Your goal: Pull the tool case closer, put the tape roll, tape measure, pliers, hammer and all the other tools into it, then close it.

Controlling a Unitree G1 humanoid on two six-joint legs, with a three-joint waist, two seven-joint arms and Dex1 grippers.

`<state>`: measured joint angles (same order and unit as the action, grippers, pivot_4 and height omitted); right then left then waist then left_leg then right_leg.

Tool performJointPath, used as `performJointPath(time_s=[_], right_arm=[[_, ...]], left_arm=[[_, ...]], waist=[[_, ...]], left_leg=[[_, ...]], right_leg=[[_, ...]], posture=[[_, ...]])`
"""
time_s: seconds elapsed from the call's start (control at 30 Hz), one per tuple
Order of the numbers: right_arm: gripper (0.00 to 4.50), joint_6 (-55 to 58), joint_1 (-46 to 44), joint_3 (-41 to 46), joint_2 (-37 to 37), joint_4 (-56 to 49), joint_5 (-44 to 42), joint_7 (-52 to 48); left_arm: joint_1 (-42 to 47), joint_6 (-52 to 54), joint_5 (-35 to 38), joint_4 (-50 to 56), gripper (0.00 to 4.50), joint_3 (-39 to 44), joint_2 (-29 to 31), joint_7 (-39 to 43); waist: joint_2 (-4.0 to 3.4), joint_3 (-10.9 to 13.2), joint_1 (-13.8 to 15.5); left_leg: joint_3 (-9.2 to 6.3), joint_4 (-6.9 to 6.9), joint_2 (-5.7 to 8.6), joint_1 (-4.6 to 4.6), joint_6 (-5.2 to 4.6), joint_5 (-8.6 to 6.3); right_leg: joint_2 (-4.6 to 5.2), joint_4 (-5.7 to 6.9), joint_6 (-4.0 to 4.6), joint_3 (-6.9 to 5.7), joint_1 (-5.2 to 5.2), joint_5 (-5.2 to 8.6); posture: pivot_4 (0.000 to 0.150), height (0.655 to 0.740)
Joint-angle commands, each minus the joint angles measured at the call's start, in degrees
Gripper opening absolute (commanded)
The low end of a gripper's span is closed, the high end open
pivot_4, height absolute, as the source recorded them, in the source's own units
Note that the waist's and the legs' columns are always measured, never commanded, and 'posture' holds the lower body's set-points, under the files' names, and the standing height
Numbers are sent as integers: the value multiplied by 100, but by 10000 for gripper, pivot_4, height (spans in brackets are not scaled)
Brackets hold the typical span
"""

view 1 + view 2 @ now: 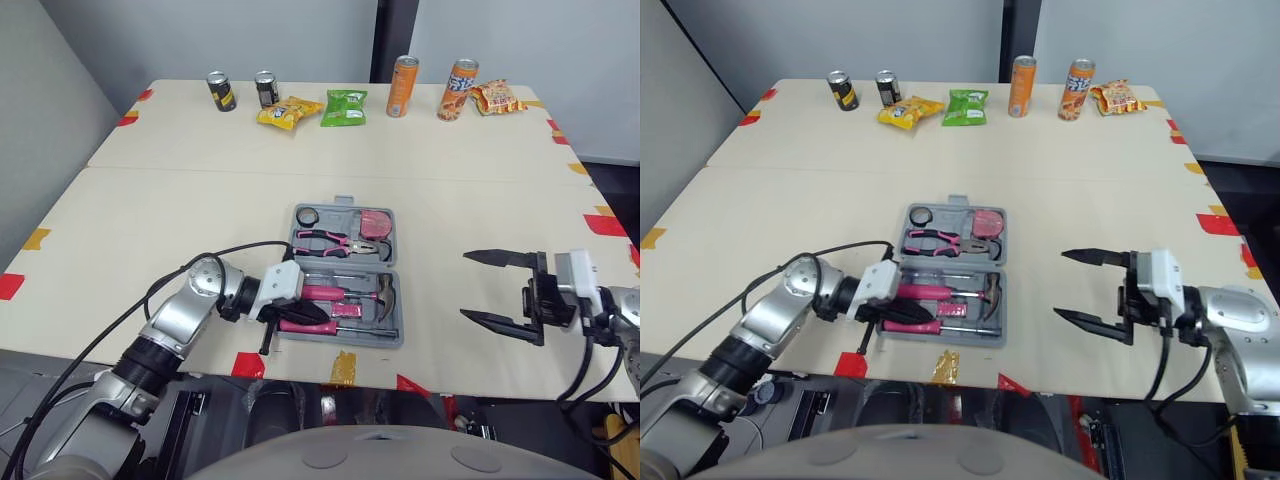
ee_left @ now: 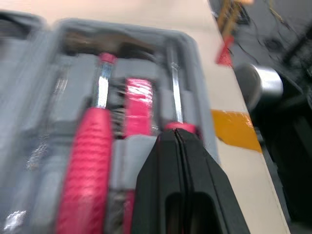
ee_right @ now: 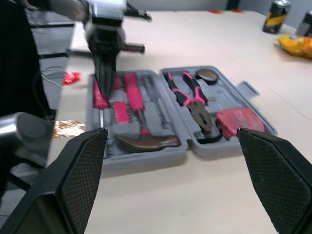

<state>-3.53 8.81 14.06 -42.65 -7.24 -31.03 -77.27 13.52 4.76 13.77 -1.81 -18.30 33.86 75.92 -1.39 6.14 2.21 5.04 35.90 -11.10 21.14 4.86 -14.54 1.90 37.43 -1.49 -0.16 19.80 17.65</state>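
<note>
Left claw [image 2: 178, 134], fingers pressed together, sits at the screwdriver [image 2: 175, 97] in the open case [image 1: 392, 345] by the front edge of the tabletop [image 1: 200, 200]; right claw [image 1: 464, 286] hangs spread beside it. Pushing hard could shove the case off, or an unseated screwdriver could stop it closing

Grey tool case [image 1: 345, 341], pink-handled hammer [image 1: 335, 293]

Matt grey plastic tool case [image 1: 345, 341], smooth cream table [image 1: 180, 220].

Pink screwdriver handle [image 2: 187, 128] mostly hidden beneath left claw [image 2: 176, 136], tool case [image 2: 200, 83] cut off in left wrist view
</note>
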Motion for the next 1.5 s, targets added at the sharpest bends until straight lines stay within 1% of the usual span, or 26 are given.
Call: performJointPath(time_s=[0.03,0.13,0.27,0.37,0.47,0.5,0.53,0.57,0.6,0.63,0.7,0.73,0.77,0.8,0.83,0.9,0.93,1.03,1.17,1.37,1.5], right_arm=[[45000,28,-133,-76,74,-29,77,230],[45000,178,-199,-124,153,11,45,391],[45000,236,-263,-311,187,215,237,484],[45000,248,-420,-487,299,446,419,638],[45000,135,-684,-741,411,836,794,814],[40907,110,-808,-814,452,1005,914,893],[39329,83,-918,-883,468,1153,1010,930],[36578,37,-1045,-966,480,1329,1136,962],[32664,-14,-1171,-1043,492,1501,1250,981],[28746,-43,-1306,-1149,494,1680,1374,983],[22453,-140,-1557,-1323,517,1982,1585,992],[19408,-182,-1678,-1415,523,2094,1670,966],[17266,-224,-1760,-1470,530,2177,1722,942],[12167,-234,-1908,-1565,567,2292,1806,938],[8363,-234,-2037,-1648,600,2395,1877,941],[1753,-290,-2300,-1897,635,2644,2123,906],[304,-320,-2399,-1991,652,2750,2209,890],[304,-334,-2545,-2111,695,2916,2278,861],[304,-346,-2700,-2392,806,2972,2410,713],[304,-420,-2850,-2474,935,3075,2485,731],[304,-445,-2881,-2494,972,3094,2514,729]], left_arm=[[-70,295,557,415,435,679,144,-187],[-167,619,903,551,435,1126,233,-369],[-341,588,838,361,435,1500,358,-663],[-416,590,861,114,435,1797,318,-970],[-361,518,851,-369,435,2093,277,-1243],[-326,542,866,-544,0,2172,282,-1288],[-293,529,860,-692,0,2214,291,-1295],[-261,475,832,-864,0,2234,306,-1266],[-231,361,764,-1035,0,2221,325,-1221],[-205,78,617,-1228,0,2172,331,-1191],[-143,-439,449,-1536,0,2115,287,-1098],[-94,-565,434,-1660,0,2119,256,-1063],[-52,-636,437,-1755,0,2126,232,-1032],[30,-697,457,-1912,0,2130,205,-950],[106,-758,460,-2055,0,2125,188,-873],[291,-831,483,-2384,0,2065,179,-541],[353,-842,443,-2491,0,1976,200,-349],[489,-1002,275,-2755,0,1817,201,-124],[881,-1235,29,-3264,0,1609,114,66],[1246,-1553,-166,-3835,0,1477,16,360],[1377,-1833,-374,-4138,0,1357,-49,410]], waist=[[1,1,-4],[1,1,0],[1,1,6],[1,1,2],[1,1,-11],[1,1,-12],[1,1,-9],[1,1,-2],[1,1,3],[2,1,9],[3,2,11],[4,2,14],[3,2,22],[3,2,26],[4,3,31],[4,2,29],[4,2,28],[4,2,46],[6,3,76],[6,3,78],[6,4,77]], left_leg=[[1,0,1,0,0,0],[3,0,6,1,1,0],[6,0,9,1,3,0],[5,-2,14,1,5,1],[6,-2,13,0,11,4],[6,-1,13,-1,20,8],[6,-2,13,-1,33,16],[5,-1,12,-1,39,17],[5,-1,12,0,41,18],[5,0,13,0,44,19],[5,0,13,1,46,19],[5,0,13,1,47,19],[5,0,13,2,47,19],[5,0,13,2,48,19],[5,0,13,2,49,19],[6,3,13,2,51,20],[6,4,13,2,51,20],[8,3,12,4,55,20],[13,6,10,8,56,19],[14,8,9,9,57,19],[16,8,7,11,57,19]], right_leg=[[0,2,1,1,1,1],[-4,4,2,2,5,1],[-6,1,2,4,4,1],[-7,-1,2,3,4,1],[-10,0,1,4,3,1],[-11,0,1,4,3,1],[-12,0,1,4,3,1],[-14,1,1,4,3,1],[-13,1,0,4,4,0],[-13,1,0,4,3,0],[-13,0,0,4,2,0],[-14,-1,-1,3,2,-1],[-14,-1,-2,3,2,-1],[-14,0,-2,3,2,-1],[-14,2,-2,3,1,-1],[-14,12,-3,3,1,-2],[-14,21,-3,3,3,-2],[-16,26,-4,3,3,-2],[-14,25,-5,1,4,-3],[-14,28,-5,1,4,-3],[-14,27,-5,0,4,-3]], posture=[[1500,7385],[1500,7385],[1500,7385],[1500,7385],[1500,7385],[1500,7385],[1500,7385],[1500,7385],[1500,7385],[1500,7385],[1500,7385],[1500,7385],[1500,7385],[1500,7385],[1500,7385],[1500,7385],[1500,7385],[1500,7385],[1500,7385],[1500,7385],[1500,7385]])
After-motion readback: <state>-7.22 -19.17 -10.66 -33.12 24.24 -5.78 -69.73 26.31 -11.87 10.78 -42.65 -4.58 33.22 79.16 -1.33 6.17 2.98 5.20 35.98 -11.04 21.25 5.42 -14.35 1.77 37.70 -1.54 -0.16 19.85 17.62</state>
